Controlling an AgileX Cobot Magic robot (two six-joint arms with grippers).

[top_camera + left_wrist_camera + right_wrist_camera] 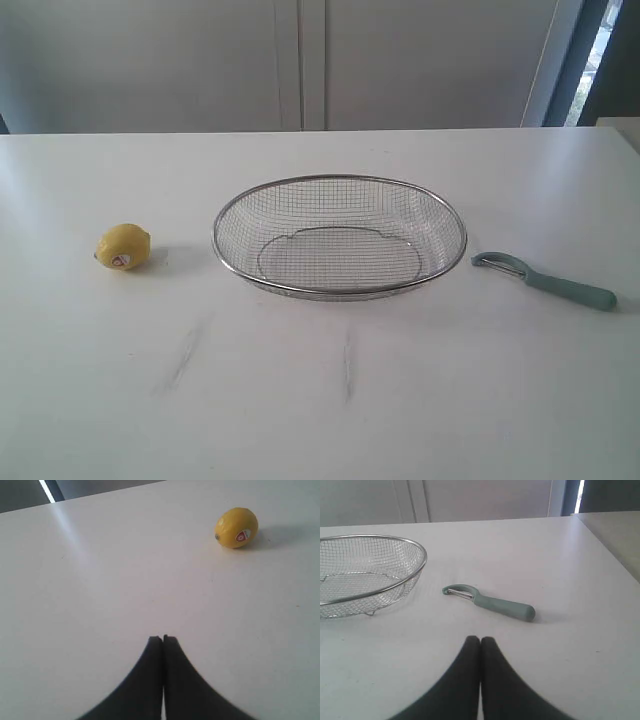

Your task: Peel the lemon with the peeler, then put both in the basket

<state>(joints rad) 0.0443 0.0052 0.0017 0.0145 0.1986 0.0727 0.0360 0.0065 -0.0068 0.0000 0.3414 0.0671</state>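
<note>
Both pressed together, empty; I judged left gripper (163,639) stationed for the lemon (236,527), right gripper (480,639) for the peeler (492,603).

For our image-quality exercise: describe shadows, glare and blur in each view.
Exterior view: the lemon casts a faint shadow toward the basket. Left wrist view: a pale glare streak crosses the table; the left gripper looks blurred. Right wrist view: the peeler is sharp, the right gripper blurred.

Bright, even daylight; soft shadows; mild glare
</note>
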